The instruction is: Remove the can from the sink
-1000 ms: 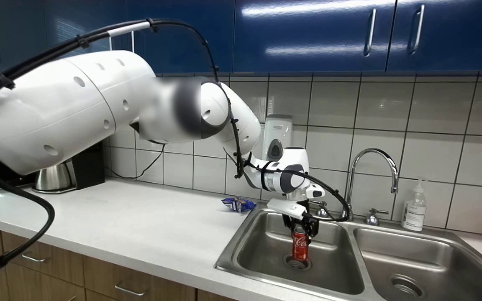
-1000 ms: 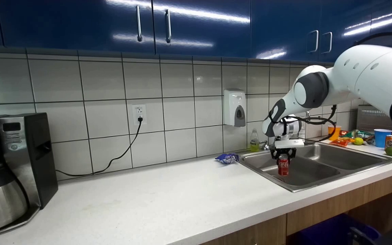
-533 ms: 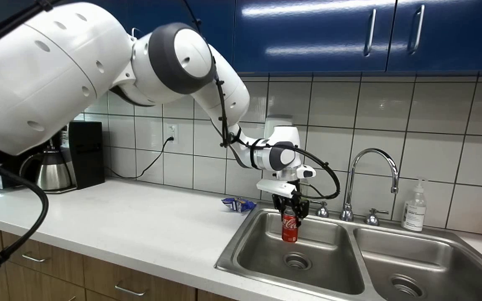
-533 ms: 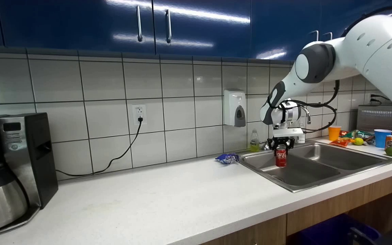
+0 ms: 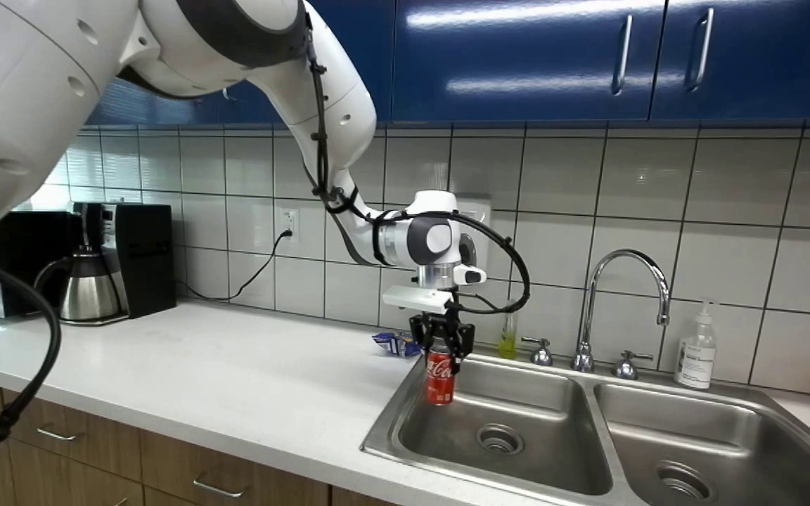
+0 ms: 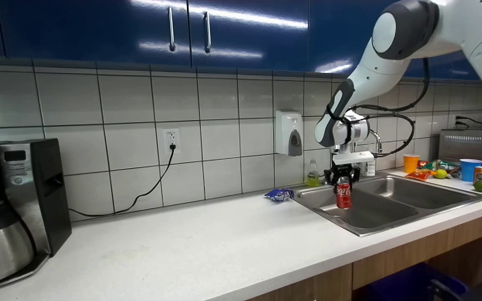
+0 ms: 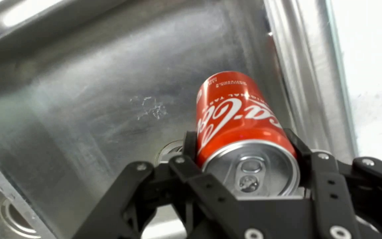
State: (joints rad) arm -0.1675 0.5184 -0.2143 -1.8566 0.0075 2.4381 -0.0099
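Note:
The red can [image 5: 440,383] with the silvery top is upright and held by my gripper [image 5: 441,356]. It also shows in the other exterior view [image 6: 344,196], below the black fingers [image 6: 342,184]. In the wrist view the can [image 7: 237,109] sits between both fingers [image 7: 243,146], which touch its sides near the top. The can hangs over the steel sink [image 5: 605,429], above the basin floor and close to the rim beside the counter. The bare basin also shows in the wrist view [image 7: 95,76] and in an exterior view [image 6: 385,209].
The white counter [image 5: 236,372] lies beside the sink. A blue snack bag [image 5: 396,343] lies on it near the sink's back corner. The gooseneck faucet [image 5: 588,302] and a white soap bottle [image 5: 697,355] stand behind the basins. A wall dispenser [image 6: 289,131] hangs above.
My gripper has lifted the can from over the drain and carried it sideways to near the counter-side rim. The grip has stayed shut on the can.

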